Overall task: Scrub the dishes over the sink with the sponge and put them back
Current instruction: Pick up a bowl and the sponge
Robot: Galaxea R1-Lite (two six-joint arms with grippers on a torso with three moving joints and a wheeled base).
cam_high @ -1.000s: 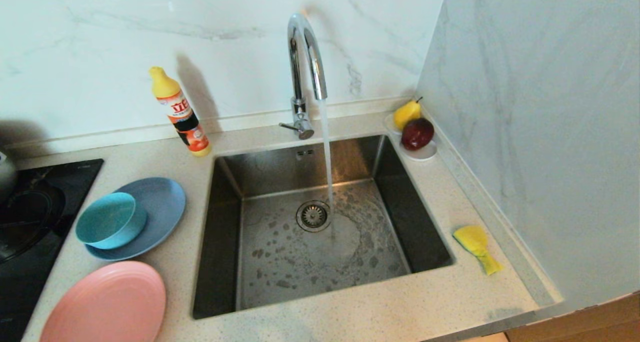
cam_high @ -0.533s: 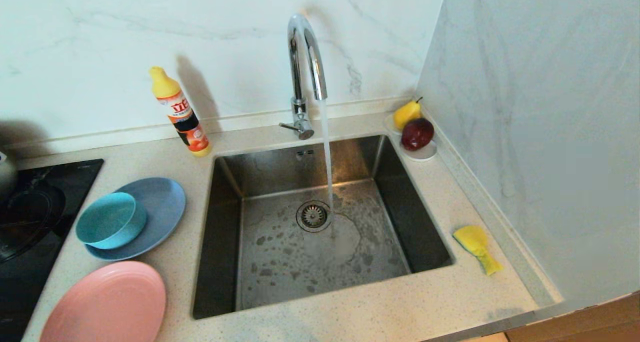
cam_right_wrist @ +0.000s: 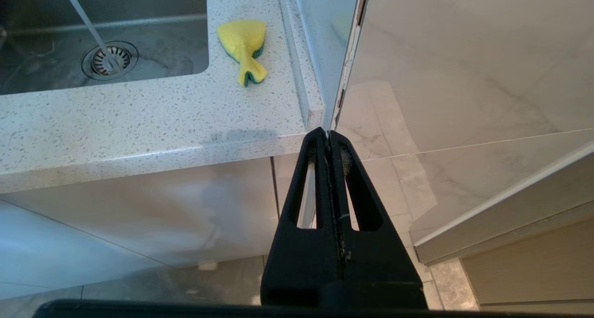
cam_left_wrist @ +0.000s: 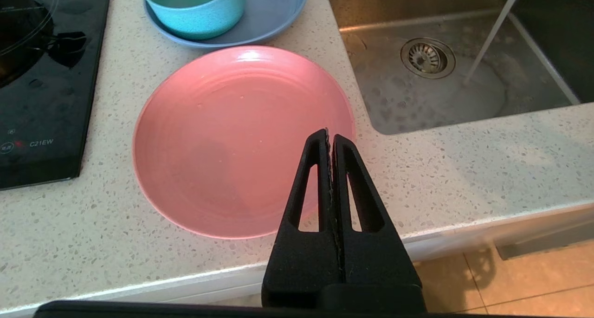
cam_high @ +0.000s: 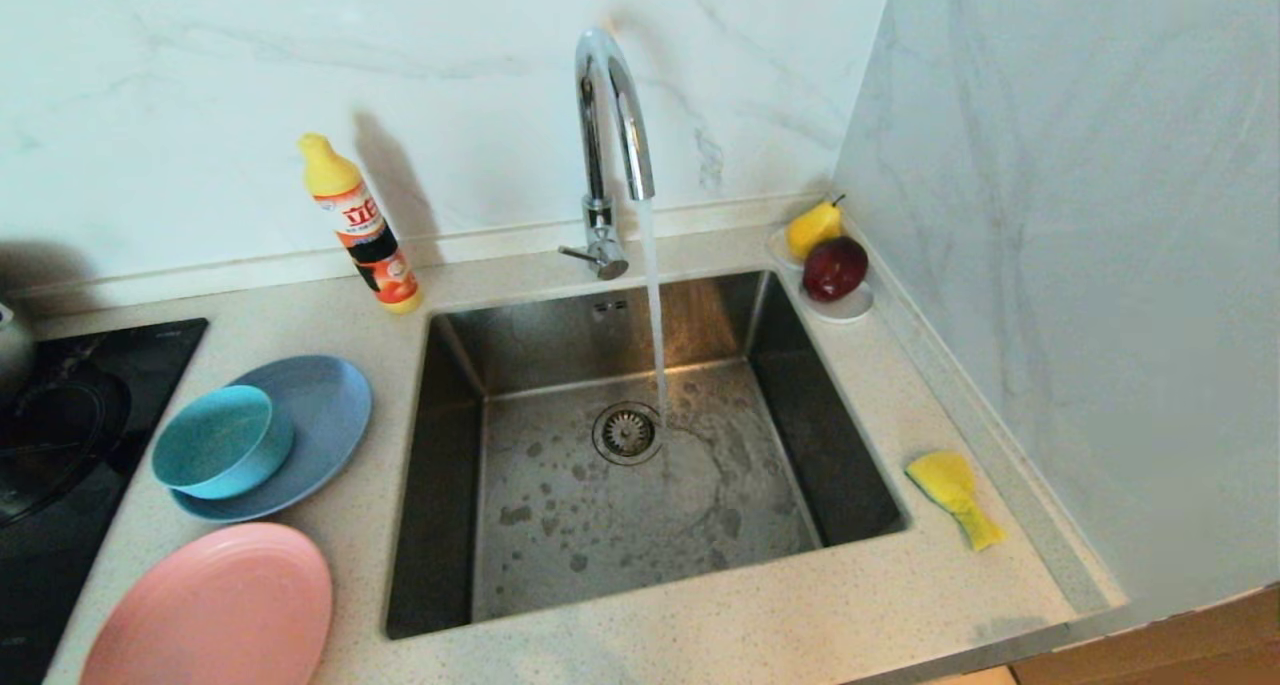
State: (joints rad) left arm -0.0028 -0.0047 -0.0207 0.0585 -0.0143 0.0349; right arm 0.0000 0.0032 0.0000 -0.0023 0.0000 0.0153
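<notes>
The pink plate (cam_high: 210, 610) lies at the counter's front left, with the teal bowl (cam_high: 215, 440) sitting on the grey-blue plate (cam_high: 315, 415) behind it. The steel sink (cam_high: 560, 525) fills the middle, and tap water runs onto its floor beside the drain (cam_high: 627, 431). On the counter to the sink's right lies the crumpled yellow sponge (cam_high: 952, 493). Neither arm shows in the head view. My left gripper (cam_left_wrist: 329, 134) is shut and empty, held back over the counter's front edge near the pink plate (cam_left_wrist: 241, 137). My right gripper (cam_right_wrist: 328, 133) is shut and empty, off the counter's front right corner, short of the sponge (cam_right_wrist: 243, 46).
A yellow-capped detergent bottle (cam_high: 360, 227) stands by the back wall. The chrome faucet (cam_high: 610, 145) arches over the sink. A white saucer (cam_high: 845, 305) with a pear and a red apple sits at the back right corner. A black stovetop (cam_high: 60, 435) lies at far left. A marble wall (cam_high: 1080, 265) bounds the right side.
Only the water pattern on the sink floor has shifted in the head view. The dishes and the sponge have stayed where they were.
</notes>
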